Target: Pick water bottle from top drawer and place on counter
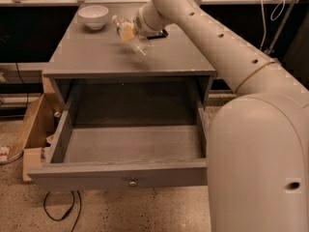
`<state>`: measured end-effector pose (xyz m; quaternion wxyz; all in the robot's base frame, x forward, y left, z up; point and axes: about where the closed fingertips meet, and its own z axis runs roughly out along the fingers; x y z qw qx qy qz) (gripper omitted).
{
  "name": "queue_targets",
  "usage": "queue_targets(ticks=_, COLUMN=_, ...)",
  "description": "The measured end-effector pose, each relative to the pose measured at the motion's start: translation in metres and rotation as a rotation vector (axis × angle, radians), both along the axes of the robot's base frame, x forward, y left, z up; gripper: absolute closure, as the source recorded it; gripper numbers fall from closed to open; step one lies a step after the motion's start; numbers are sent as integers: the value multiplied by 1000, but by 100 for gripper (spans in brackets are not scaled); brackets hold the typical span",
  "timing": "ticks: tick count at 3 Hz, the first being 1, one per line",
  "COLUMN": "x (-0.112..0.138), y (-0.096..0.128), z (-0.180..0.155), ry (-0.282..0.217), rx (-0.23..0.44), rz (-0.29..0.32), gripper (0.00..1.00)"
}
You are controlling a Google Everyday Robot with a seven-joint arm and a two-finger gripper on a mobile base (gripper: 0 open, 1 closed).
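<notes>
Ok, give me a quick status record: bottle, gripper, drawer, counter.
bottle: tilted, at the gripper, over the counter's back half; contact with the top cannot be told
gripper: over the counter, opening at the bottle
drawer: pulled open, bottle not in it
counter: bowl at its back left, apart from the bottle
</notes>
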<state>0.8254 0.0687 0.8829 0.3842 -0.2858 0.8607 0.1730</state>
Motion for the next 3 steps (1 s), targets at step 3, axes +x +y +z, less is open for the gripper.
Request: queue_targets(ticks=3, x=-22, y=-61, z=45, ry=-127, rx=191, rz=-5, gripper=0)
